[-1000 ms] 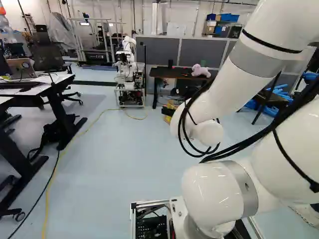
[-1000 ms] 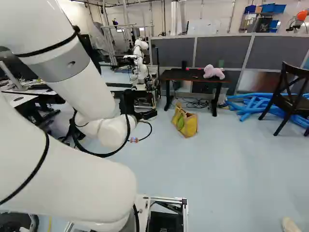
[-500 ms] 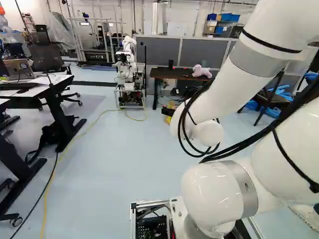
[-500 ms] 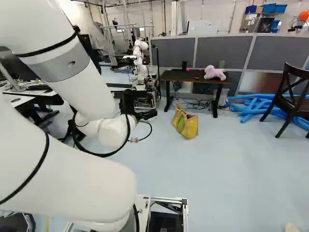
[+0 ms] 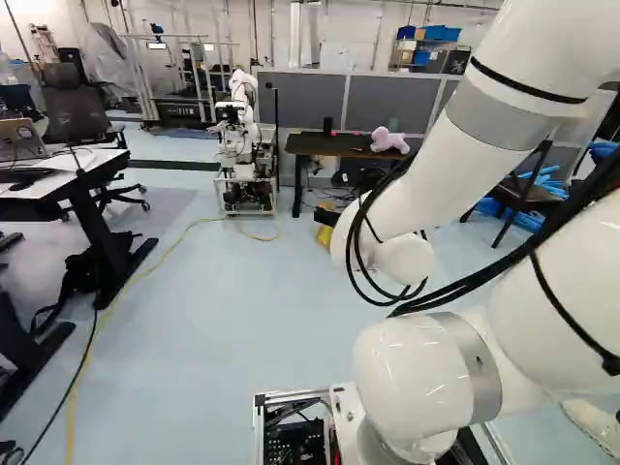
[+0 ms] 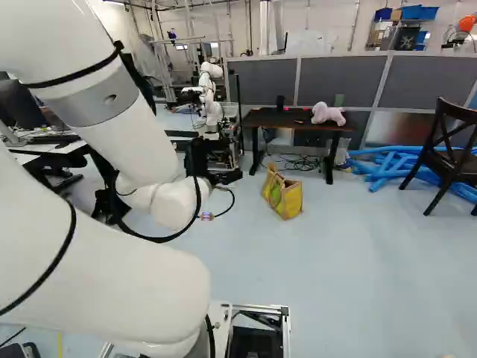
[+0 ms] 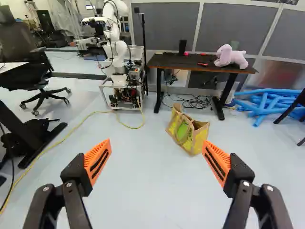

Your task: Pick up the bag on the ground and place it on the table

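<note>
In the right base view my gripper (image 6: 226,177) is held out at the end of the arm, above the floor. The wrist view shows the gripper (image 7: 157,142) open, its orange pads wide apart with nothing between them. A yellow and tan bag (image 7: 191,132) with a green patch stands on the floor ahead of the fingers, nearer the right-hand one and well beyond its tip. The bag (image 6: 283,197) also shows in the right base view, in front of the dark table (image 6: 268,116). In the left base view the arm largely hides it.
A pink plush toy (image 6: 328,113) lies on the table, with cables (image 7: 193,101) beneath it. Another robot (image 7: 114,43) stands beside the table. Blue tubes (image 6: 384,165) and a dark chair (image 6: 447,149) are to its right. A desk (image 5: 73,174) stands at the left, and a yellow cable (image 7: 71,130) crosses the floor.
The base has moved forward, turning slightly: the bag and table look nearer and have shifted a little left in the base views. The arm holds the same pose against its lowest joint.
</note>
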Robot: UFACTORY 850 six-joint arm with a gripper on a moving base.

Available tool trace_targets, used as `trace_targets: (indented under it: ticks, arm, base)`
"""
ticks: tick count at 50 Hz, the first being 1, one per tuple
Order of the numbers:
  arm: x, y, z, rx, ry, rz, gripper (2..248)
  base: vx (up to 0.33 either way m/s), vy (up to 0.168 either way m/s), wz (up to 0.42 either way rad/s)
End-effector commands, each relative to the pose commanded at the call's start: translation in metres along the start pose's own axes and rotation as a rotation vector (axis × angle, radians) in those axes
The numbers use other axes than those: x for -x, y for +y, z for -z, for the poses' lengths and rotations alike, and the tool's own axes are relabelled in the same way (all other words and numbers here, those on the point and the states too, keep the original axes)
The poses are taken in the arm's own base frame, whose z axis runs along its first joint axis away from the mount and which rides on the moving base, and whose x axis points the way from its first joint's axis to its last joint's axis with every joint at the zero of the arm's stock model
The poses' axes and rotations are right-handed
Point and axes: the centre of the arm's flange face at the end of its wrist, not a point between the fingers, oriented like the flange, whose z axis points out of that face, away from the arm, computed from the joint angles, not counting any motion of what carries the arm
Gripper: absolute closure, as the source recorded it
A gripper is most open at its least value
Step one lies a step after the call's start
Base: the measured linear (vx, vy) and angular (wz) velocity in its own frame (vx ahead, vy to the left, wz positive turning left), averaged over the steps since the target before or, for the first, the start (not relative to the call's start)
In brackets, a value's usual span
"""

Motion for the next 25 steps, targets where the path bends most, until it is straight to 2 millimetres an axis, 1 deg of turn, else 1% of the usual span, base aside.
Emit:
trace_targets:
  ticks: [20,25]
  arm:
    - [0.0,0.0,0.0,0.0,0.0,0.0,3]
    - [0.0,0.0,0.0,0.0,0.0,0.0,3]
  base:
    - [0.159,-0.079,-0.185]
    - [0.155,-0.055,-0.073]
